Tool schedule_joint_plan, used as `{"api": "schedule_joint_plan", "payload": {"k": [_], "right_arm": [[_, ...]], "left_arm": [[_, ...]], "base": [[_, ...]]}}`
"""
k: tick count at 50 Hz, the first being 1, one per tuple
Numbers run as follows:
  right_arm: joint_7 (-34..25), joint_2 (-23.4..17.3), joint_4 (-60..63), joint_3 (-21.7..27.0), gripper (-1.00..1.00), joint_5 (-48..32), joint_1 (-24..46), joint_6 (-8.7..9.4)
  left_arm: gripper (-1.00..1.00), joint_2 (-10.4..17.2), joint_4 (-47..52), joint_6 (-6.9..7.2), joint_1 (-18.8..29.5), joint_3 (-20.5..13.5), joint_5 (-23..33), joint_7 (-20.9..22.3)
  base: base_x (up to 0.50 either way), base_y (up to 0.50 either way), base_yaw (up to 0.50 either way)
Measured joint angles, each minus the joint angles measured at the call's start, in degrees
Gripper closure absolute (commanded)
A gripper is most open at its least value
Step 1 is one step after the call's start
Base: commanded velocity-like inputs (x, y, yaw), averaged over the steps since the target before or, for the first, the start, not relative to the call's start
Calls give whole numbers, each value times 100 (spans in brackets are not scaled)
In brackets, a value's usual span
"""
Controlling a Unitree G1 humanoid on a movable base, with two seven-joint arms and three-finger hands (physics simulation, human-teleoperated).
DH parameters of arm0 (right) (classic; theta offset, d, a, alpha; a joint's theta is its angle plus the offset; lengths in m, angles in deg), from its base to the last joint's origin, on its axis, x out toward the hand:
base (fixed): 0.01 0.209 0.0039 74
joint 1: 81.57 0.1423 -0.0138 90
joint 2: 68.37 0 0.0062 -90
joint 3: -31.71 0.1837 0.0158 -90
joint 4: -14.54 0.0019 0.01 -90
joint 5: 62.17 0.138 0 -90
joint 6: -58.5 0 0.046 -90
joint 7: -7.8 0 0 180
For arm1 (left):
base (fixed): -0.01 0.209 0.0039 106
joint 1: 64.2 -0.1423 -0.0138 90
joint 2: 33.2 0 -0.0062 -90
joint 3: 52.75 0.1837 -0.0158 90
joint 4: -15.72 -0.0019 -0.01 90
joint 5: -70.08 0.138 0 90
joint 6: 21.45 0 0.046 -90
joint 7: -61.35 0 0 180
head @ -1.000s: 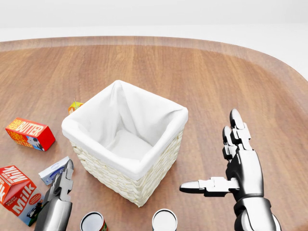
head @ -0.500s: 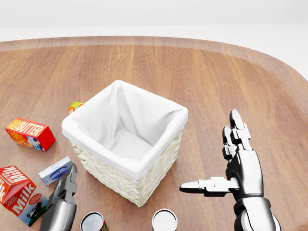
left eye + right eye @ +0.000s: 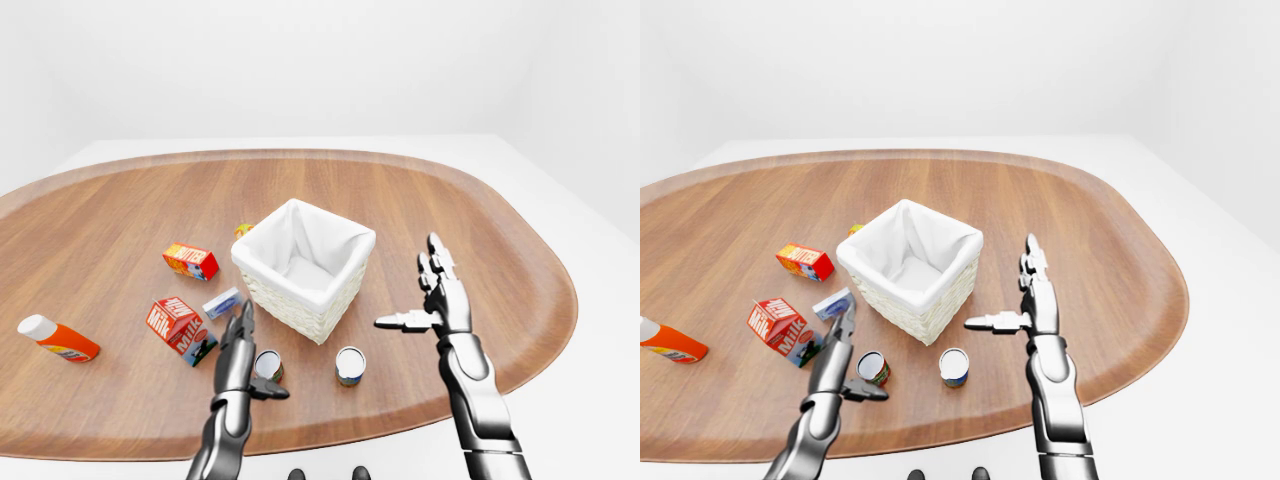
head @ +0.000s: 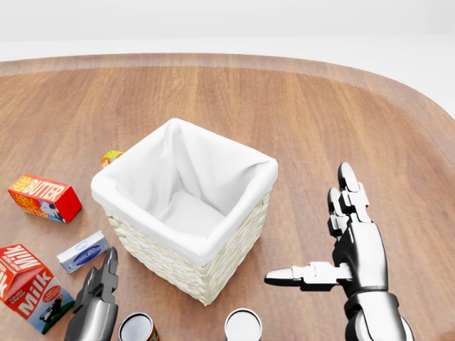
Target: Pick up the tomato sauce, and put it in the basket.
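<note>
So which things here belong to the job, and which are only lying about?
Job: red-labelled can, probably the tomato sauce; wicker basket; left hand, open beside that can.
Lying about: blue-labelled can; milk carton; butter box; small blue-and-white box; orange bottle; small yellow box.

Both arms are matte grey — rounded forearm shells narrowing to segmented wrists. The right hand (image 4: pixel 350 245), at about 4 o'clock in the head view, has a blocky palm plate, a thumb and jointed fingers built from short links with darker seams, each ending in a rounded, bullet-shaped tip. The left hand (image 3: pixel 240 352), near 7 o'clock in the left-eye view, shows the same matte finish — darker joints between its finger links.
</note>
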Motion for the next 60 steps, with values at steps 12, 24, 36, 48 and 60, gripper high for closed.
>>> {"api": "schedule_joint_plan", "payload": {"k": [12, 24, 36, 48, 60], "right_arm": [[1, 3, 0, -7, -100, -8, -6, -3], [2, 3, -56, -9, -100, -15, 3, -41], [3, -1, -78, -5, -100, -14, 10, -50], [5, 0, -113, -8, -100, -18, 16, -72], [6, 2, -138, -13, -100, -17, 20, -84]], "left_arm": [[-100, 14, -221, 0, 82, 7, 19, -88], [-100, 38, -556, 0, 220, 0, 30, -210], [-100, 61, -897, 0, 362, -4, 47, -337], [-100, 75, -1067, 0, 447, -13, 51, -399], [-100, 88, -1149, 0, 524, -38, 30, -421]], "base": [[0, 0, 0], [0, 0, 0], [0, 0, 0], [0, 0, 0], [0, 0, 0]]}}
